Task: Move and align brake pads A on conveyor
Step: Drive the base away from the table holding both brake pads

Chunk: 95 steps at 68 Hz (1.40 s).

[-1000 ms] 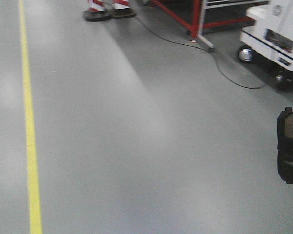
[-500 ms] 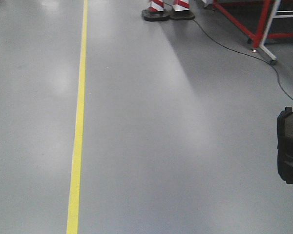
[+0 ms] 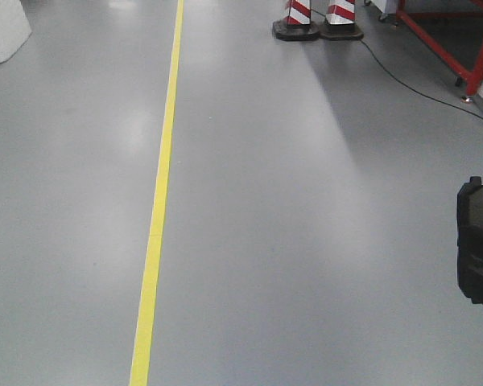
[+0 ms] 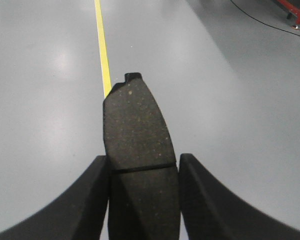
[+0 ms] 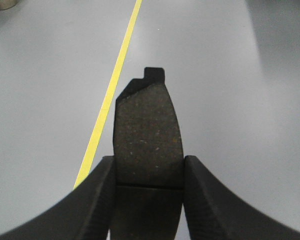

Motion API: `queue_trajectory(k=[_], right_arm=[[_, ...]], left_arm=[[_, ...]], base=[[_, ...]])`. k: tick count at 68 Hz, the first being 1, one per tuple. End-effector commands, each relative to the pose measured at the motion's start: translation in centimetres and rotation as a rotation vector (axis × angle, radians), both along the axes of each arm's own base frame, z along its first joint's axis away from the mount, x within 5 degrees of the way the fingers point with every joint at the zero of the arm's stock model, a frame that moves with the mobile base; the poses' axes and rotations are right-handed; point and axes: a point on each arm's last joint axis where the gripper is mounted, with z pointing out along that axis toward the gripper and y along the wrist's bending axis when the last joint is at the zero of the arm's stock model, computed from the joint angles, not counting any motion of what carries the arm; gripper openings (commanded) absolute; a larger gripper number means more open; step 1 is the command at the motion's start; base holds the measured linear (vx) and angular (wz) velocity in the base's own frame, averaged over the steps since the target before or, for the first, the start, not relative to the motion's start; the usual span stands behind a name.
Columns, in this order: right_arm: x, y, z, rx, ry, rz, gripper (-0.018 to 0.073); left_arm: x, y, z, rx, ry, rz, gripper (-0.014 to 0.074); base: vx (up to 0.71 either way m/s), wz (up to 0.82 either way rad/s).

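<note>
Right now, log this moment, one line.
left gripper: holds left brake pad | right gripper: holds right brake pad | under: grey floor, yellow line | conveyor: unseen

no readable text, labels, brands, numbers or signs in any view.

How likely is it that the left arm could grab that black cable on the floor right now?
Unlikely. The left gripper is shut on a brake pad, so it has no free grip, and the cable lies far ahead beside the red frame, seemingly beyond reach.
</note>
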Motion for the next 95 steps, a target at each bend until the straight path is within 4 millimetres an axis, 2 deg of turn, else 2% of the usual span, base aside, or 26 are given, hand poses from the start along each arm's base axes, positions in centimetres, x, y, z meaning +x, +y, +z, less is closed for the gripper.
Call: queue_trajectory(k=[1,95], right_arm=[[0.22,0.02,1.78,0.021,-0.118,0.002,0.0091],[0.22,0.02,1.78,0.021,-0.118,0.002,0.0091]], left_arm=[[0.22,-0.09,1.57,-0.018,-0.114,-0.004,0.0031],[0.22,-0.09,1.57,-0.018,-0.114,-0.004,0.0031]], base=[[0.31,0.08],[0.49,0.03]])
